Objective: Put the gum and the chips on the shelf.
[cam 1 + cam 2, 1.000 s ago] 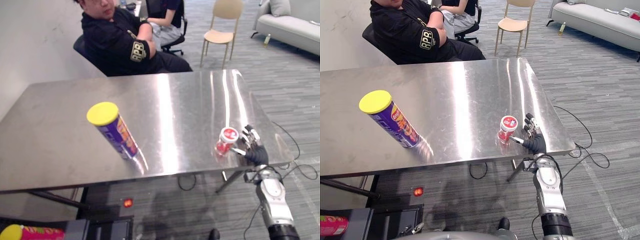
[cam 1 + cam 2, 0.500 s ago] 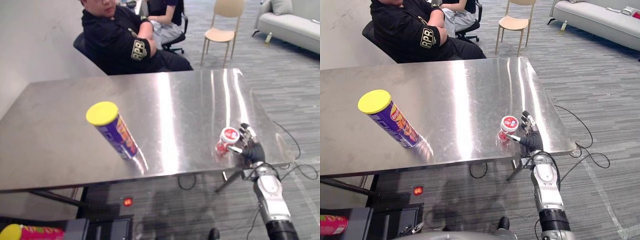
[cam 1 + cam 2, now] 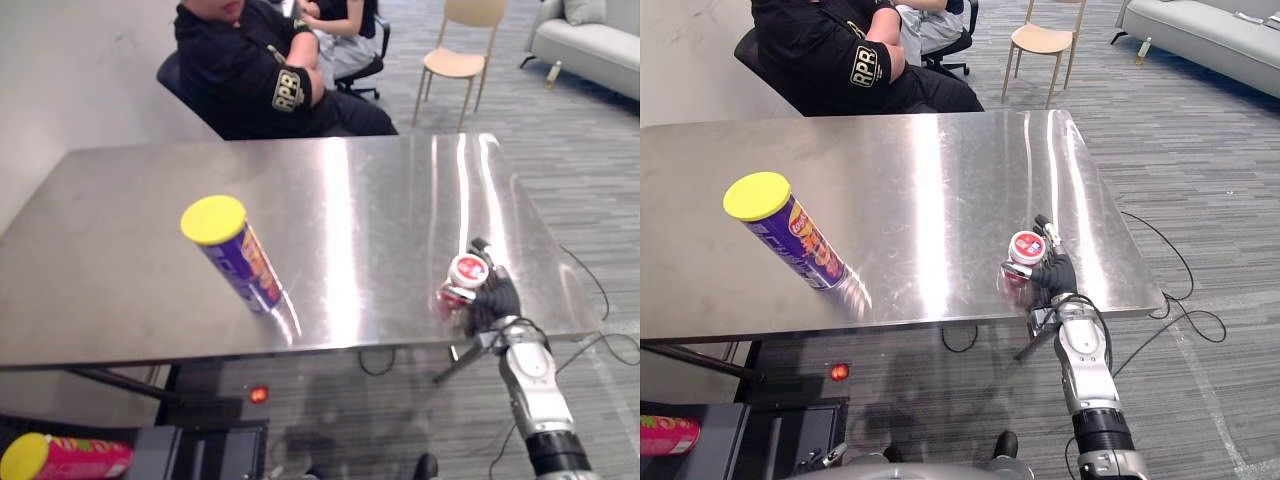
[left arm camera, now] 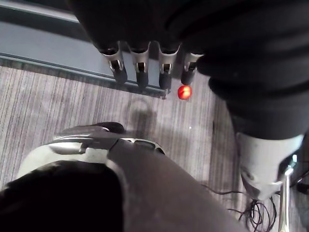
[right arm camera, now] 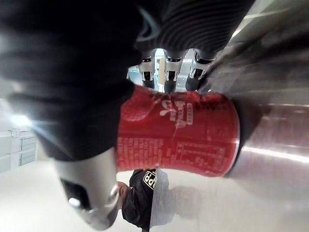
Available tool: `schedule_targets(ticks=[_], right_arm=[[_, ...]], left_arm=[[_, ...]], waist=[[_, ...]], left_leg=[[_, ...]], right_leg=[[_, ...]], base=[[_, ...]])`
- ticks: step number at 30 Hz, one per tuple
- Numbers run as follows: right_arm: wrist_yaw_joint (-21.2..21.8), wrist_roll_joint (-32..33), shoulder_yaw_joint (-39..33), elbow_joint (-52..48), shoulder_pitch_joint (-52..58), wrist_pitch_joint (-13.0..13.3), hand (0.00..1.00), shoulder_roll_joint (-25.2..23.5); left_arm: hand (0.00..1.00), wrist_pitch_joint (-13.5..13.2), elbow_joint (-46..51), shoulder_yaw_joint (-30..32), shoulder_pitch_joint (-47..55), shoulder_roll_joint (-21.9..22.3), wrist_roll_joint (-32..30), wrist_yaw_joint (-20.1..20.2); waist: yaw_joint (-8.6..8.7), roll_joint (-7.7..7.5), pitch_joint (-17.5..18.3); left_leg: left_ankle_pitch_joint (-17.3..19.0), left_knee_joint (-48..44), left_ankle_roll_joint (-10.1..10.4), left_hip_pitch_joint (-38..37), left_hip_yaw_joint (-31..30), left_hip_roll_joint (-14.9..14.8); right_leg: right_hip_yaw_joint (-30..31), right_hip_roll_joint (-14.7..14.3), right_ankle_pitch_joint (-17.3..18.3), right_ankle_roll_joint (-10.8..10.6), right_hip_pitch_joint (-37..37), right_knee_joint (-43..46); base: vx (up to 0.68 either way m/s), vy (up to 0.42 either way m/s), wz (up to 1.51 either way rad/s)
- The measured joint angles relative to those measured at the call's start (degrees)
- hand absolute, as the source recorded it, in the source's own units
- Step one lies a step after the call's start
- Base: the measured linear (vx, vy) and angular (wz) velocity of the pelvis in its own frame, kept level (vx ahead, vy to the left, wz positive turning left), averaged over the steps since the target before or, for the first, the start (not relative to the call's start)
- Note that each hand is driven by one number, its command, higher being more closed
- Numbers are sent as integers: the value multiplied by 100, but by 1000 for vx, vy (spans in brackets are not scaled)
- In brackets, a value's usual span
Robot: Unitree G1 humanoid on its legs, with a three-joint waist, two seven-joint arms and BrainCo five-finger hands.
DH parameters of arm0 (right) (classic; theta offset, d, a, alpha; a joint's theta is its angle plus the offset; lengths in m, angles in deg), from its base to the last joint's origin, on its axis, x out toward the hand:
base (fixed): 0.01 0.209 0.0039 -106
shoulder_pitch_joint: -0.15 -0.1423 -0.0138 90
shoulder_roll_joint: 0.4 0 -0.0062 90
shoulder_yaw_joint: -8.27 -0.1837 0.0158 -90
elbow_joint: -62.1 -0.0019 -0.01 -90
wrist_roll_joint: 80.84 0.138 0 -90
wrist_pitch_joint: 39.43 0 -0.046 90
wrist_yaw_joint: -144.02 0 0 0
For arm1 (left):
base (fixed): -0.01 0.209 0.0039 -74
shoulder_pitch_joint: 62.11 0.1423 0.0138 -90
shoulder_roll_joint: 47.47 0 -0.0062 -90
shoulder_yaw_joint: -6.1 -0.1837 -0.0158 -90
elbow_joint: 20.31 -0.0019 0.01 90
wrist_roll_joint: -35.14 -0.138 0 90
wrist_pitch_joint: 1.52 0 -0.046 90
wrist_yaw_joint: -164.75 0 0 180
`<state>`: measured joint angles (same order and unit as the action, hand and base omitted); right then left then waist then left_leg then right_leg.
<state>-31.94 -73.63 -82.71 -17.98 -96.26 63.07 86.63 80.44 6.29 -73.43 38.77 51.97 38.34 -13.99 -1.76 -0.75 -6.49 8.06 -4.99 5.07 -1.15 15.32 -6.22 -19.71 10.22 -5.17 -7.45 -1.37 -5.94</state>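
Looking down from head height over near edge of table [image 3: 120,300], two eyes side by side, both catching chips can [image 3: 235,258], gum tub [image 3: 1026,248], seated person [image 3: 260,80] beyond. From right wrist, jammed right up against gum tub. From left wrist, facing down at floor [image 4: 58,106].

Silver-grey arm [image 3: 1081,362], dark ribbed hand [image 3: 1054,274], dark-tipped fingers [image 5: 167,79].

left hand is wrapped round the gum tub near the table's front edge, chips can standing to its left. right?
No: the right hand is wrapped round the gum tub, as the right wrist view shows. The chips can does stand to its left.
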Motion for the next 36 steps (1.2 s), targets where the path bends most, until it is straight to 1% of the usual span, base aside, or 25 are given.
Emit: schedule_targets(ticks=[9, 12, 19, 25, 26, 28, 36], right_arm=[[16, -50, 414, -1, -87, -1, 100, -9], [28, -50, 519, -4, -105, 2, 100, -5], [88, -50, 687, -81, -84, 8, 100, -6], [152, -46, 810, -406, 145, -40, 100, -16], [222, -21, 764, -1070, 429, -59, 100, -70], [224, 54, 685, -1255, 449, -55, 100, -71], [153, 60, -1, -1871, 749, -41, 100, -70]], left_arm=[[0, 5, 6, -1, 0, -2, -8, -68], [0, 5, 15, -1, 0, -2, -16, -90], [0, 6, 20, -1, -12, -3, -189, -97], [0, 5, 25, 0, -15, -12, -210, -114], [0, 5, 62, 11, -11, -24, -217, -122], [0, 5, 61, 11, -7, -24, -222, -122], [0, 2, 58, 65, 6, -29, -224, -136]], waist=[[-7, -11, -7], [-8, -41, -25], [-7, -62, -37], [-9, -75, -45], [-10, -104, -61], [-6, -103, -60], [3, -96, -56]], left_leg=[[-56, 101, 0, -7, -28, 21], [-58, 102, 0, -11, -26, 20], [-68, 139, 2, -30, -22, 21], [-77, 191, 3, -128, -26, 27], [-77, 199, 3, -203, -29, 34], [-77, 188, 3, -210, -29, 34], [-104, 182, 0, -217, -37, 33]], right_leg=[[-31, 7, 0, 0, 8, -4], [-30, 7, 0, 0, 6, -4], [-27, 5, 0, 0, 4, -7], [-36, 5, 0, 0, -73, -9], [-40, 14, 0, 0, -147, -10], [-40, 17, 0, 0, -159, -10], [-40, 17, 0, -2, -173, -11]], base=[[-1, 2, 2], [0, 0, 0], [0, 0, 0], [0, 0, 0], [-35, 28, 1], [-44, 15, 0], [-17, -1, 0]])
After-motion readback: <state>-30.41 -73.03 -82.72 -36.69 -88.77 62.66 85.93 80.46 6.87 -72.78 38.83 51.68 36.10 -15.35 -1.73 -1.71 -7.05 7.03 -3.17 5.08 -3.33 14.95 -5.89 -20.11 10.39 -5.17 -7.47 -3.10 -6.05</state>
